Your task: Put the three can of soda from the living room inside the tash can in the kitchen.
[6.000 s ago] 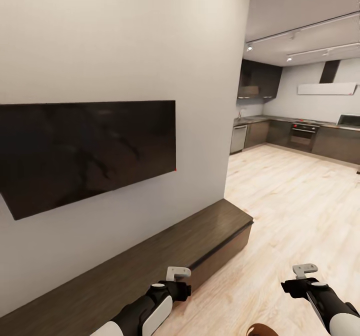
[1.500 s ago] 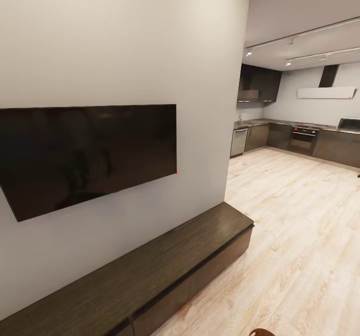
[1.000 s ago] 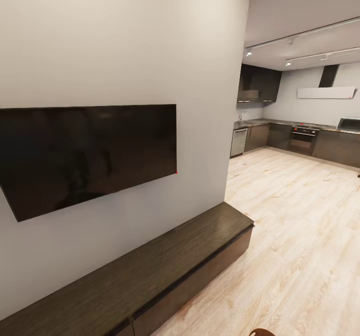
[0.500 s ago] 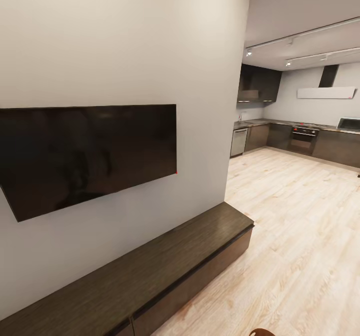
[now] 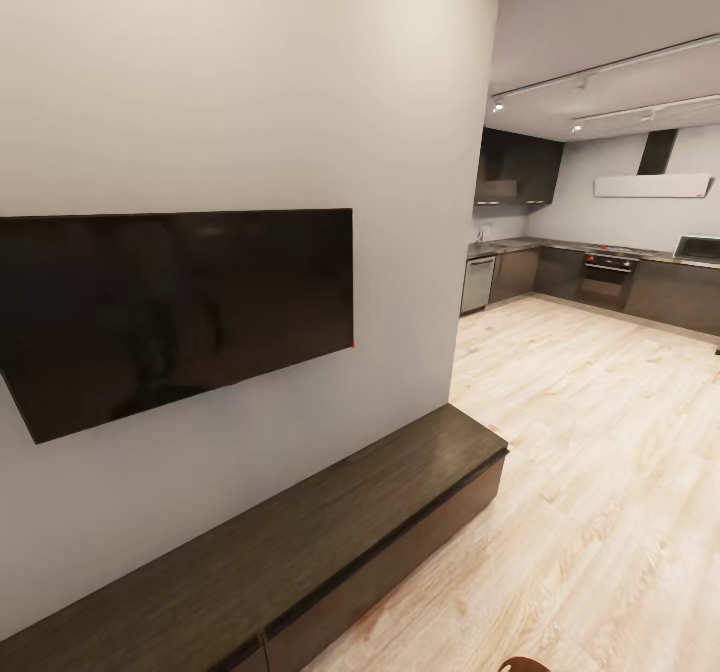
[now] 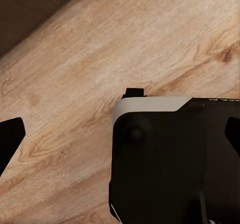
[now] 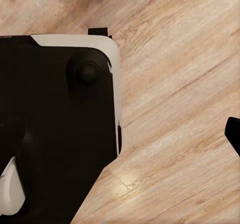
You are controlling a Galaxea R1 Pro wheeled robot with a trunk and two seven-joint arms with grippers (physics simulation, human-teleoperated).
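Transit | TV [image 5: 175, 307] above long cabinet [image 5: 300, 542]; kitchen [image 5: 600, 272] beyond wall corner | cans, bin unseen | wrists face floor [image 6: 75, 84], probably tucked for driving | both pincers: cannot tell opening or load

Light wood floor [image 5: 590, 452], long low dark-wood cabinet [image 5: 300, 542] on it against the wall.

Black TV [image 5: 175, 307]; dark-wood cabinet [image 5: 300, 542] beneath.
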